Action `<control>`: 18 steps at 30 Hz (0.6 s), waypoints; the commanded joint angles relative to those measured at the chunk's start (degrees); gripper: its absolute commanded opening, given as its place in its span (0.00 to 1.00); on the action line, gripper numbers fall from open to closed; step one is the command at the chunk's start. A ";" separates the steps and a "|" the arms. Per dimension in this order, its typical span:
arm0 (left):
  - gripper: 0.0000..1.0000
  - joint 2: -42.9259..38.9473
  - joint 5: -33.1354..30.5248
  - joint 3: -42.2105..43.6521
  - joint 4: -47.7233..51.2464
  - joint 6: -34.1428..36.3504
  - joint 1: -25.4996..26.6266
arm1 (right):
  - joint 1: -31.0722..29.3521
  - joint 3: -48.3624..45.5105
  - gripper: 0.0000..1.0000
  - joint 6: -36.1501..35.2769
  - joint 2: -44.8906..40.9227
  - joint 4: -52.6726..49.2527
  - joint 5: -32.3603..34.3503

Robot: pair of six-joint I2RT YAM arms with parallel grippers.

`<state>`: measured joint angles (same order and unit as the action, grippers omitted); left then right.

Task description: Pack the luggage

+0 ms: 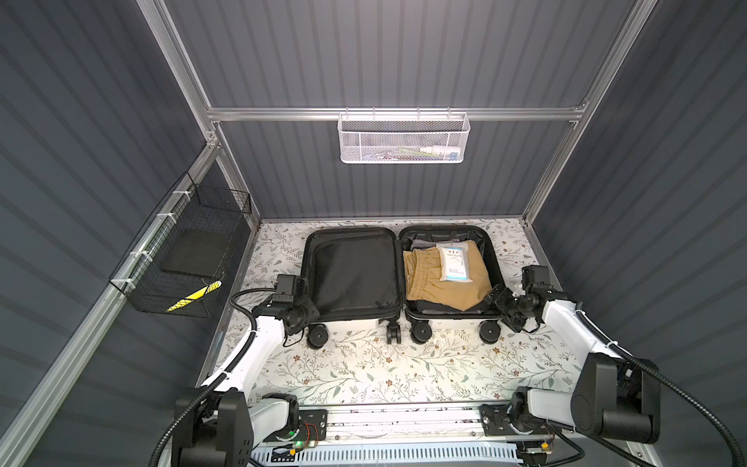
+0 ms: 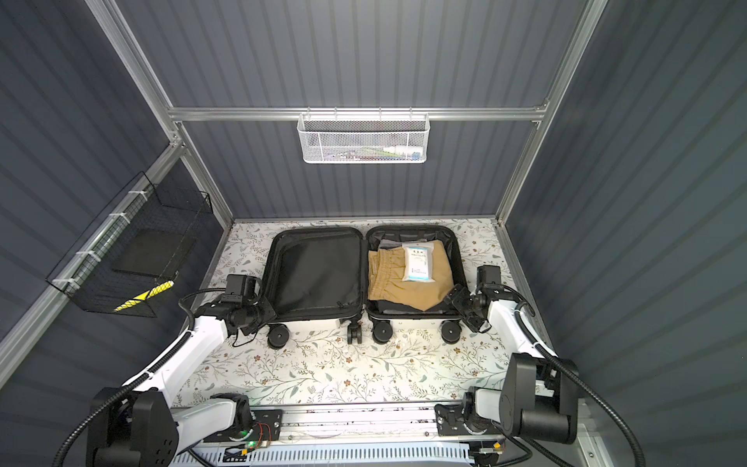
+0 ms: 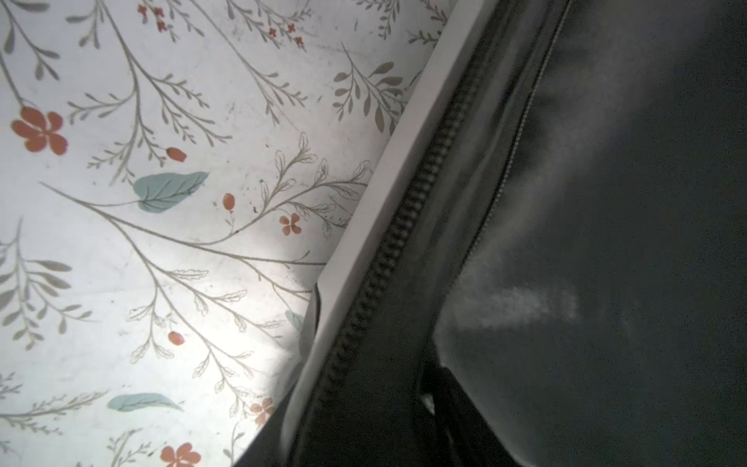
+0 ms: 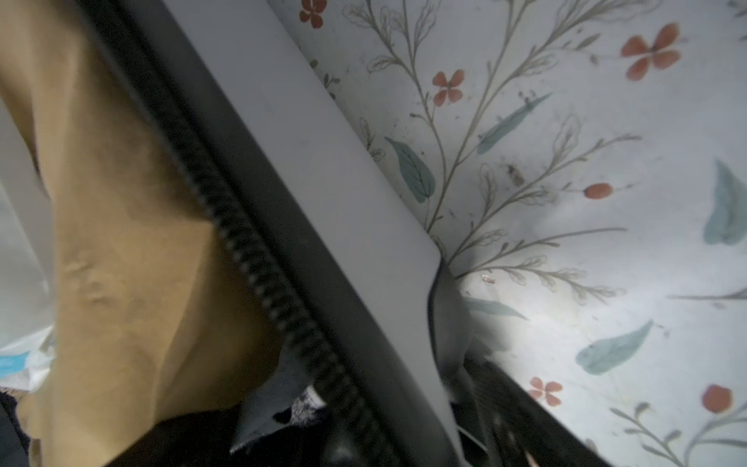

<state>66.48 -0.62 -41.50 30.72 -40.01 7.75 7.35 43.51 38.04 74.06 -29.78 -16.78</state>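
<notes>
left gripper (image 1: pixel 308 300) astride luggage (image 1: pixel 355 275), wheel (image 1: pixel 317 337) near

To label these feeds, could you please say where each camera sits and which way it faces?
Top view: high above the robot, facing down onto the open suitcase; left arm, right arm show.
Top view: same head, same direction, same suitcase, arms.
Left wrist: on left arm, over suitcase rim and table; arm not clearly visible.
Right wrist: likewise, over rim and tan clothes.
All share the suitcase.

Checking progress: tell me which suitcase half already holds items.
The half beside the right gripper: tan shorts and a white packet inside; the other shows only lining.
</notes>
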 commanded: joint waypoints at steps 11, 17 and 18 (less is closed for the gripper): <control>0.30 -4.36 2.30 -6.10 1.47 4.21 0.43 | 0.15 1.68 0.91 -2.40 0.69 1.02 -4.67; 0.27 -4.09 3.41 -8.47 2.03 4.98 0.43 | 0.24 3.14 0.91 -3.20 1.01 -0.18 -3.60; 0.25 -4.08 3.60 -8.71 2.07 5.02 0.43 | 0.55 3.30 0.91 -3.47 0.82 -0.63 -3.15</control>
<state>63.94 -1.76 -46.52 35.88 -40.12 7.40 7.55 44.73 36.38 74.74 -30.28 -19.68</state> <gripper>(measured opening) 0.288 0.914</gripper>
